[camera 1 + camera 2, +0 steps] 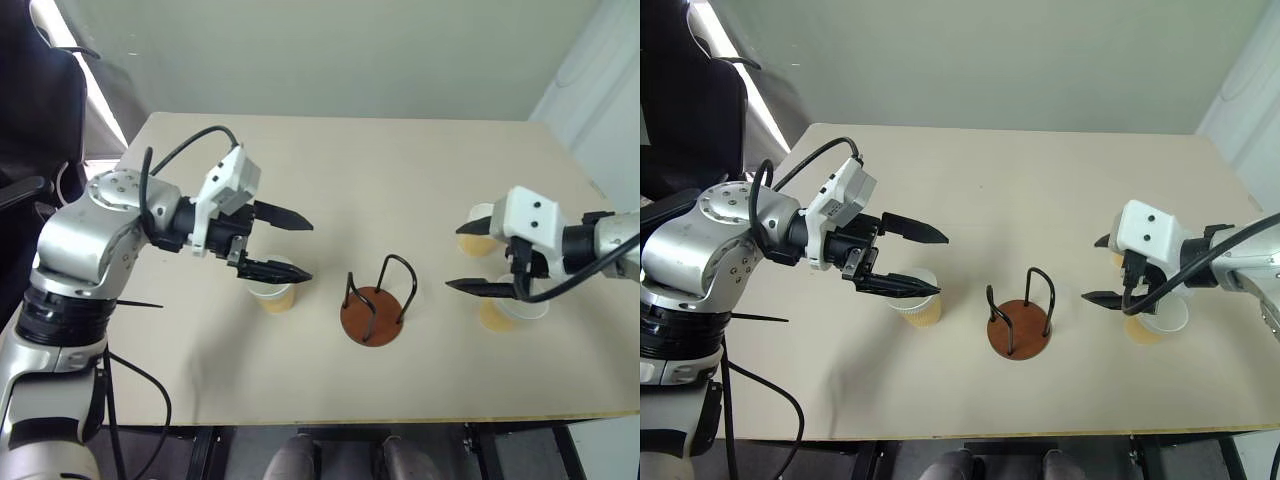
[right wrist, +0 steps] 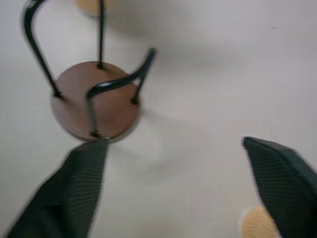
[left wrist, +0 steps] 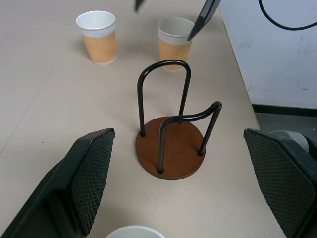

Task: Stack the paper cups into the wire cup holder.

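Observation:
The wire cup holder [image 1: 372,314] stands empty in the middle of the table, a reddish-brown disc with two black wire loops. One paper cup [image 1: 272,296] stands upright to its left. My left gripper [image 1: 300,245] hovers open just over that cup, pointing toward the holder, with nothing between its fingers. Two more paper cups stand right of the holder, a nearer one [image 1: 505,311] and a farther one [image 1: 481,229]. My right gripper [image 1: 455,258] is open and empty beside them, pointing left. The left wrist view shows the holder [image 3: 171,148] with both far cups [image 3: 98,37] [image 3: 174,38] behind it.
The tan table [image 1: 380,170] runs back to a pale wall, and its front edge is close in front of the holder. A dark chair [image 1: 35,90] stands off the table's left corner. Black cables loop from both arms.

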